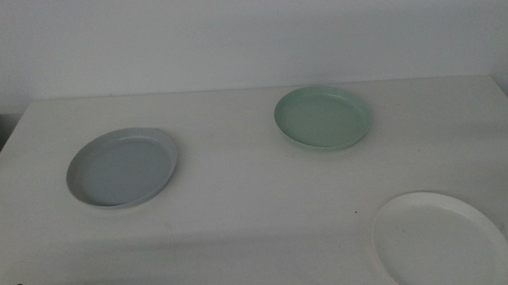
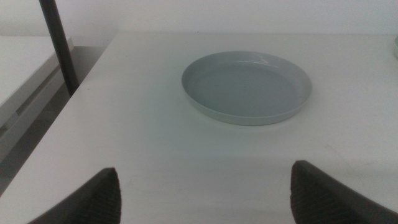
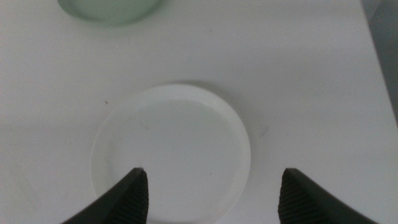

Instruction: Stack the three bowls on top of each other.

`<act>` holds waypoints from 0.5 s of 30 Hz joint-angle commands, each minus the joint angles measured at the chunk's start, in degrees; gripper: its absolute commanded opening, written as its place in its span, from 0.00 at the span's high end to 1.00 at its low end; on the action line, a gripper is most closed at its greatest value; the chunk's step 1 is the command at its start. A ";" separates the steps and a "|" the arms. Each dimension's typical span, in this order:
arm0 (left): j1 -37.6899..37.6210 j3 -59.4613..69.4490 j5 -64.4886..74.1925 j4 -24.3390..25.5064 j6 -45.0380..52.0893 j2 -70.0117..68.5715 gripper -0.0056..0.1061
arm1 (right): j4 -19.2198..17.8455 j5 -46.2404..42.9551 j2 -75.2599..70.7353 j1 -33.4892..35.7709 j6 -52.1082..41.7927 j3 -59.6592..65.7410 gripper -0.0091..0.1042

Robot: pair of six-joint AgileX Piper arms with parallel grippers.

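Three bowls lay apart on the white table (image 1: pixel 239 203), unstacked: one grey-blue bowl (image 1: pixel 122 168) left, one mint green bowl (image 1: pixel 323 118) farther back, one white bowl (image 1: pixel 441 240) front right. Wrist views showed jaws: left gripper (image 2: pixel 205 196) spread before grey-blue, right gripper (image 3: pixel 211 196) spread over white.

The light is dim, flat and even over the pale tabletop (image 1: pixel 240 212), greyish in all three views, with no glare and no bright spot to show where it comes from. Shadows are faint: a soft dark rim under the grey-blue bowl (image 2: pixel 246 87) and a slight one around the white bowl (image 3: pixel 171 152). All views are a little soft and grainy, and the jaw tips in both wrist views are blurred at close range.
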 commanded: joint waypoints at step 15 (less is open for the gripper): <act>-0.35 -0.23 -4.56 -0.16 -0.68 -0.76 0.08 | -0.20 -4.35 35.12 -0.85 0.75 -8.41 0.26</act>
